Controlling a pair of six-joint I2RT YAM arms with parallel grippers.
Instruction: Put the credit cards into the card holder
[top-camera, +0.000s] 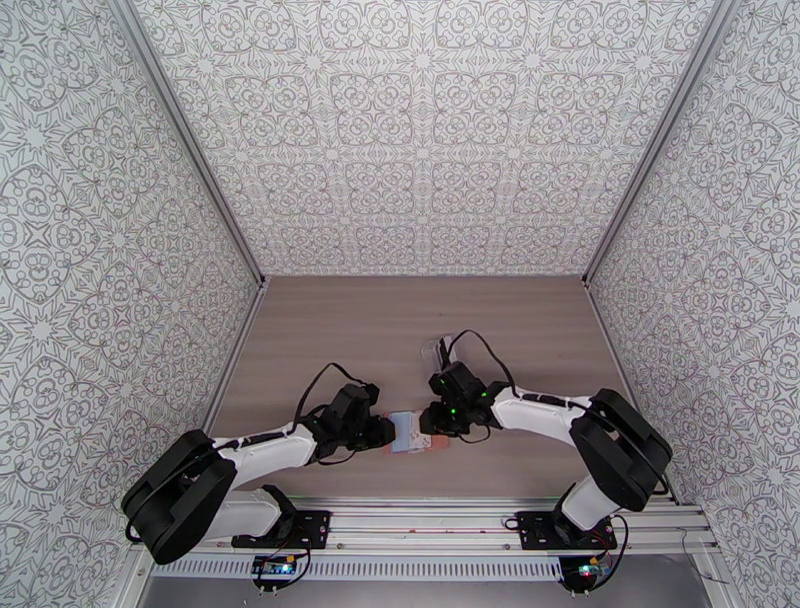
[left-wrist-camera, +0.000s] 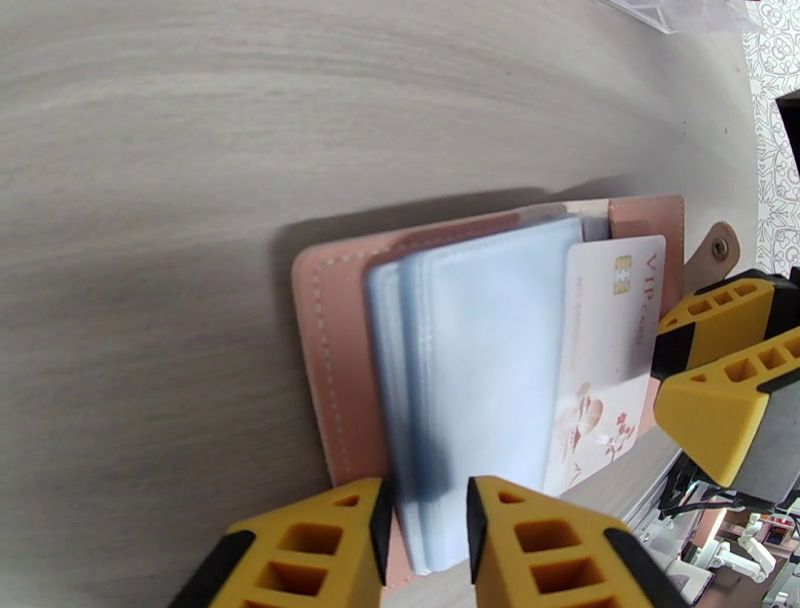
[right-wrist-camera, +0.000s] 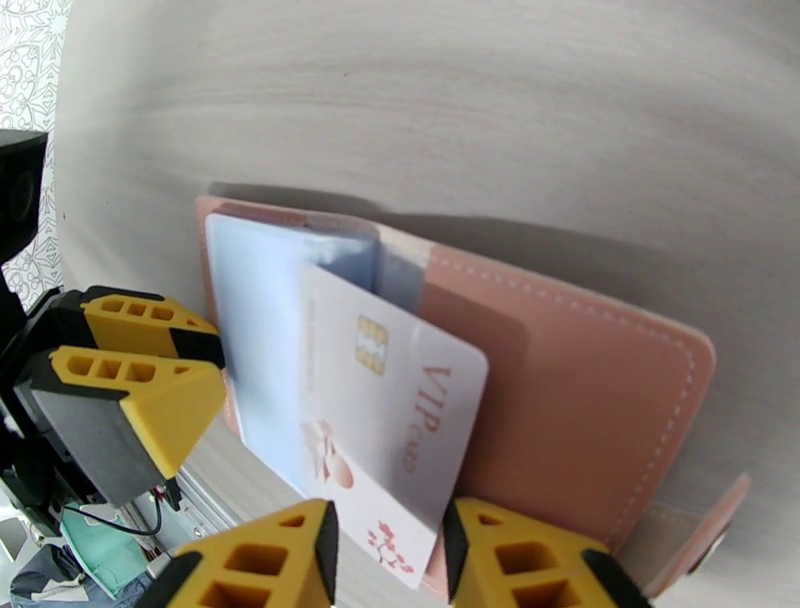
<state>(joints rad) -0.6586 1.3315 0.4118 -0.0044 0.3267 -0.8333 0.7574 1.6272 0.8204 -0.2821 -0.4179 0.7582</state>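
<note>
A white VIP card (right-wrist-camera: 390, 400) lies askew in the open pink holder (right-wrist-camera: 570, 400), one long edge tucked under the blue-grey sleeves (left-wrist-camera: 490, 350) and most of its face bare. Whether that edge sits inside a pocket or only beneath a leaf cannot be told. The holder rests near the table's (left-wrist-camera: 200, 150) front edge, between the two arms, with its snap tab (left-wrist-camera: 718, 248) sticking out on the right arm's side.

The right gripper (right-wrist-camera: 390, 520) straddles the card's near corner with its jaws parted and a gap showing beside the card, so nothing seems to pin the card. The left gripper (left-wrist-camera: 428, 500) is open over the near edge of the sleeves and not steadying the holder.

The loose card looks like the main risk. It is crooked and unheld, so it could slide back out or off the holder if the sleeves flex or the holder is nudged. A push from this angle would probably jam a corner against the sleeve's seam instead of seating the card, and more force could bow the plastic. The left gripper holds none of the thin, slippery leaves, so a firm shove from the right could drag the holder across the table. The right fingers also sit close to the holder's cover and could catch its edge when they close. A crinkly clear pouch (left-wrist-camera: 690, 10) lies well apart, farther back on the table.
</note>
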